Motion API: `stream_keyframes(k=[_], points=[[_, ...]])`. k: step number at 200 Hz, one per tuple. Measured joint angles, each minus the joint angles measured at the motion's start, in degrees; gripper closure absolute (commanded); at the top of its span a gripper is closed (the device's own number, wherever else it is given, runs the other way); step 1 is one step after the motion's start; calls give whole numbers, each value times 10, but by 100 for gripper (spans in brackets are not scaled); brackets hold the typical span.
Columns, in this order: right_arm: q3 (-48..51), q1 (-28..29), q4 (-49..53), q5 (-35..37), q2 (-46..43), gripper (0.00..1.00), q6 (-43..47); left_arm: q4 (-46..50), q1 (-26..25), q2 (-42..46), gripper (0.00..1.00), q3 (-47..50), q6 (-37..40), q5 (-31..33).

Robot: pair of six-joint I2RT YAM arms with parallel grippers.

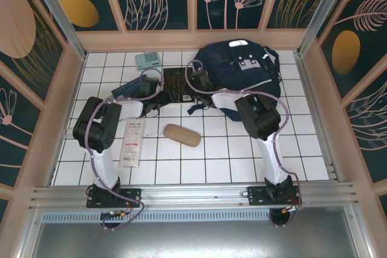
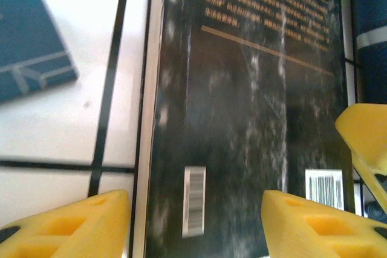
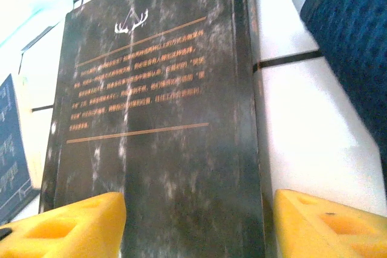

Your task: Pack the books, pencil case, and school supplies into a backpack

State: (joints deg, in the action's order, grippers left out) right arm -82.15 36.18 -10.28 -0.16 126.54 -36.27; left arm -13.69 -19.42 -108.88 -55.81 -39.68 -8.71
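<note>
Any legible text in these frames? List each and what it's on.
Nothing legible.
Flat black book, gold print: lines of gold text, blurred; white antler emblem, no words.
Its two barcode labels: digits unreadable.
Long flat white packet: red print too small.
Pale teal calculator: keys too small.
Flat blue book: pale markings, blurred.

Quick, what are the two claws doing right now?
Left gripper: open above the black book, holding nothing.
Right gripper: open above the same book, holding nothing.
</note>
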Motion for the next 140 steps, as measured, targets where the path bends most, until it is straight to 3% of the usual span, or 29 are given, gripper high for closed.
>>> stream_keyframes(k=[58, 130, 140], points=[[13, 9, 4, 5, -10, 32, 0, 51, 0, 11, 46, -41, 17, 35], [-56, -4, 51, 27, 9, 32, 9, 67, 21, -73, 49, -145, 49, 62], [-72, -5, 55, 31, 19, 32, 12, 69, 23, -84, 53, -145, 49, 59]])
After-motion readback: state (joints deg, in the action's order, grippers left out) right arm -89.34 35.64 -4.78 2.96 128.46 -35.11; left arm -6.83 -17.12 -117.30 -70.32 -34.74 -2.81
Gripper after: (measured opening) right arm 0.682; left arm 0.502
